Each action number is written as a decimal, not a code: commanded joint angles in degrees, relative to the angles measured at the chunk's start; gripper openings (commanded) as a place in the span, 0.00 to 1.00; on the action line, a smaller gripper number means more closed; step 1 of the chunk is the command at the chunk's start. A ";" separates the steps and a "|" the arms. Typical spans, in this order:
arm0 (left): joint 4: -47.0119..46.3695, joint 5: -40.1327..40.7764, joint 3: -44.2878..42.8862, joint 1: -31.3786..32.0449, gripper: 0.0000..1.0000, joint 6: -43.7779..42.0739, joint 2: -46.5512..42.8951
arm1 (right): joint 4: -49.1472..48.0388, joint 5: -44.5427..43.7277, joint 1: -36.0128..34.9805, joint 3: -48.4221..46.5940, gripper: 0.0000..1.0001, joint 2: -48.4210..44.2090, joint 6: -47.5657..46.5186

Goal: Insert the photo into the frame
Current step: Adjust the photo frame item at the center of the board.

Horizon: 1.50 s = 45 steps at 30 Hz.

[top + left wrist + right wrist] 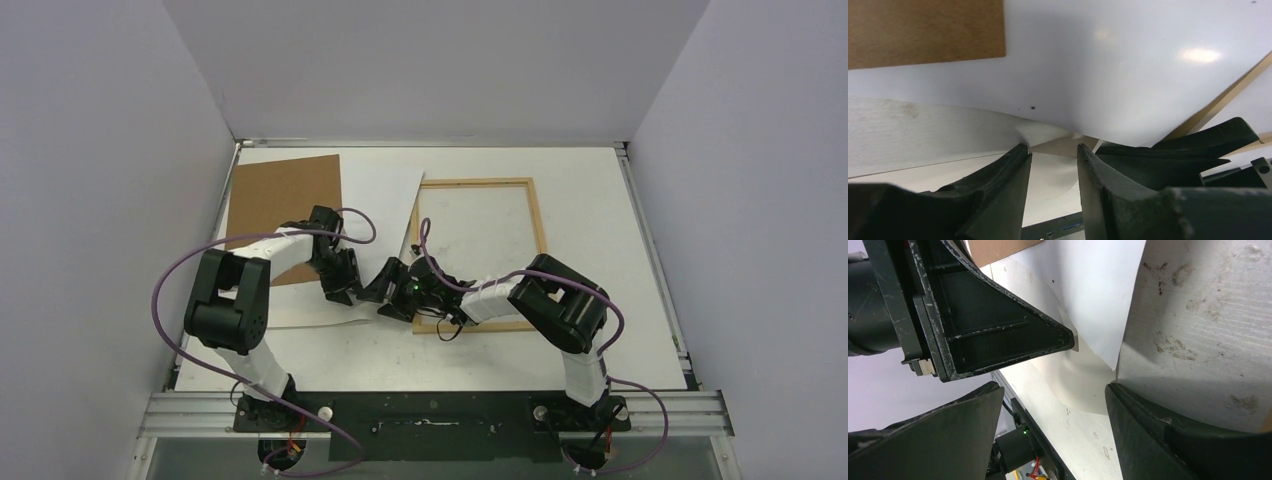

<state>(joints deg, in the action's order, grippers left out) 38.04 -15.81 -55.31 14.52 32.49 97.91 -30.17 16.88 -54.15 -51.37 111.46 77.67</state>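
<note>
The photo [375,200] lies white side up between the brown board and the frame [538,220], its right edge over the frame's left strip. In the left wrist view the photo [1098,65] fills the upper half, its near edge curling up off the table just ahead of my left gripper [1053,150]. That gripper's jaws stand apart with the curling edge of a pale sheet between them. My right gripper [1053,390] is open wide, its right fingertip [1118,392] at the photo's [1093,290] near corner. In the top view the left gripper [347,295] and right gripper [385,292] almost meet.
A brown hardboard panel [285,195] lies at the back left, partly under my left arm and against the photo's left edge. The frame's wood strip [1228,97] runs diagonally behind the photo. One finger of the left gripper [998,330] crowds the right wrist view.
</note>
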 commanded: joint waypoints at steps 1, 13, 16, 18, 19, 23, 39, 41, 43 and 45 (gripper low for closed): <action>3.31 -5.76 1.92 1.80 0.41 -3.63 5.84 | 0.63 -4.13 -0.78 1.29 0.77 1.40 -2.81; -6.23 -12.77 5.14 1.91 0.51 -5.18 3.28 | 1.19 -4.10 -1.18 1.74 0.78 1.13 -4.63; -8.22 -14.50 5.10 2.31 0.51 -4.55 2.80 | 0.48 -3.97 -1.13 2.29 0.78 1.12 -4.46; -9.02 -13.32 4.96 2.96 0.53 -4.54 2.33 | -0.11 -3.89 -1.14 2.74 0.78 1.13 -4.24; -9.38 -13.06 5.12 3.16 0.54 -4.53 2.36 | -0.19 -3.80 -1.19 2.84 0.78 1.13 -4.15; -12.34 -12.44 6.50 3.96 0.56 -3.33 2.00 | -0.50 -3.83 -1.13 3.16 0.78 0.81 -4.19; -12.76 -7.12 8.92 5.16 0.54 -0.82 2.40 | 8.89 -8.82 -1.35 4.55 0.76 -5.25 -4.36; -12.33 -6.23 8.91 5.16 0.52 -0.32 2.82 | 13.42 -11.06 -1.82 4.24 0.76 -7.19 -4.64; -11.85 -5.86 8.71 5.16 0.51 0.10 3.20 | 19.50 -14.06 -2.57 3.23 0.75 -9.21 -5.06; -11.80 -5.93 8.32 5.16 0.50 0.69 3.33 | 24.78 -16.43 -3.59 2.06 0.74 -11.22 -5.32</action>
<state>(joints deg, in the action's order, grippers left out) 22.90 -27.97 -50.09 18.61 34.04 96.90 -21.32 8.80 -56.21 -47.92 104.38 74.65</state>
